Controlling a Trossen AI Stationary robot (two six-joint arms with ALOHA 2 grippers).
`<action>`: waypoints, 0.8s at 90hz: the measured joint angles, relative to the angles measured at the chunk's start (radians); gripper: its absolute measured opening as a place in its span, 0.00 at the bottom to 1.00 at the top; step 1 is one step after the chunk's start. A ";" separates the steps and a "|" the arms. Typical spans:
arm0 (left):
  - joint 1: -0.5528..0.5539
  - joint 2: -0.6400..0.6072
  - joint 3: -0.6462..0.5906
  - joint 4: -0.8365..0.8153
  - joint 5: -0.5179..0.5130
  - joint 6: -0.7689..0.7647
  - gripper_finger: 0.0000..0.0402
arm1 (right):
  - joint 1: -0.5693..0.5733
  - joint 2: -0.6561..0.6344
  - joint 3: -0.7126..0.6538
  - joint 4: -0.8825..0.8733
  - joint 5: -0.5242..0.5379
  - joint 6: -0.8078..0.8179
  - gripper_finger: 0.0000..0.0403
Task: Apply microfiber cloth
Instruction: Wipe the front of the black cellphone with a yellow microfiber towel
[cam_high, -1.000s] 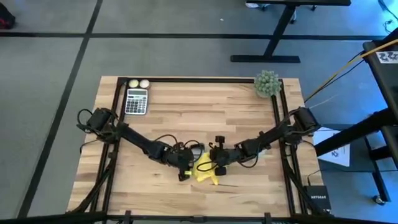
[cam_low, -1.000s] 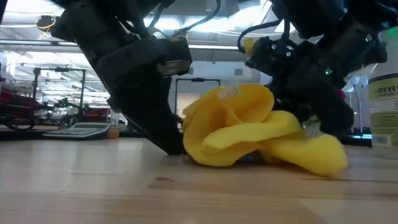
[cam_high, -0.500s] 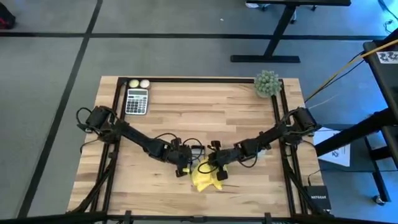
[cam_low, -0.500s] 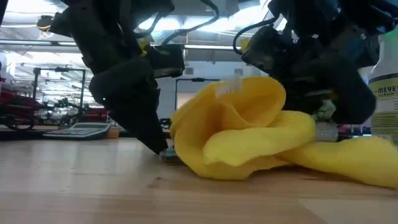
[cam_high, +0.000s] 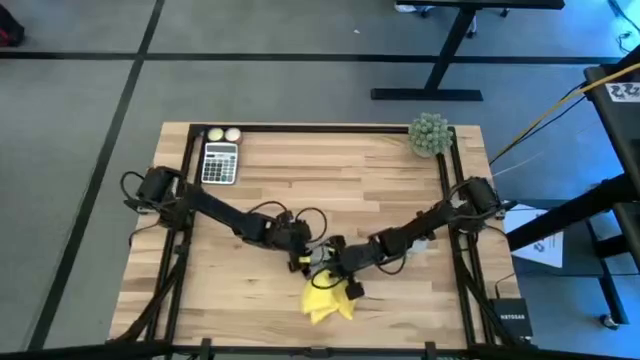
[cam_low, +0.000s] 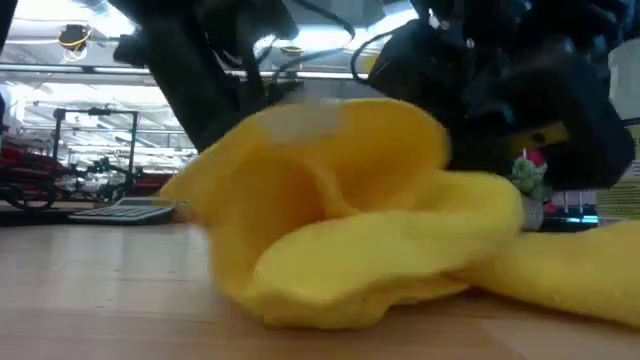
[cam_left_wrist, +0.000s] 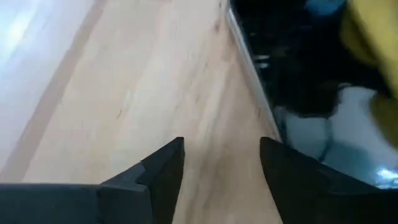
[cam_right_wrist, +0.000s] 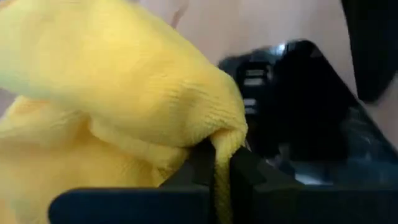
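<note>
The yellow microfiber cloth (cam_high: 325, 300) lies bunched on the wood table near its front edge and fills the low view (cam_low: 340, 230). My right gripper (cam_high: 340, 285) is shut on it, at the cloth's far side. My left gripper (cam_high: 303, 258) stands open just beyond the cloth, low over bare wood (cam_left_wrist: 221, 155). A black smartphone (cam_left_wrist: 292, 56) with a silver edge lies flat beside one left finger. The right wrist view shows the smartphone (cam_right_wrist: 298, 106) past the cloth (cam_right_wrist: 112, 81). My right gripper pinches a folded edge of the cloth (cam_right_wrist: 221, 146) between its two fingers, at the cloth's far side. The fingers slant down from the table's right and far side. The rest of the cloth bulges up in front of them and rests slack on the table. My left gripper: I cannot tell whether its finger (cam_left_wrist: 298, 180) touches the smartphone's edge.
A calculator (cam_high: 219, 162) and two pale balls (cam_high: 222, 134) sit at the far left corner, and a small green plant (cam_high: 429, 134) at the far right. A black frame runs along the table's edges. Bare wood lies to the cloth's left and right.
My right gripper has gone toward the table's near edge and a little left, staying shut on the cloth. The cloth has slid along the table with it, nearer the front edge. My left gripper has drawn back a little toward the far edge.
</note>
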 joint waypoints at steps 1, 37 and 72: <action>-0.007 -0.007 0.000 -0.002 0.000 -0.008 0.48 | 0.000 -0.009 0.005 -0.020 0.004 -0.001 0.00; -0.145 0.041 0.001 0.054 -0.110 -0.123 0.48 | -0.065 -0.217 0.059 -0.230 0.129 -0.128 0.00; -0.138 0.125 0.006 0.097 -0.133 -0.167 0.48 | -0.094 0.085 0.064 -0.073 0.129 -0.098 0.00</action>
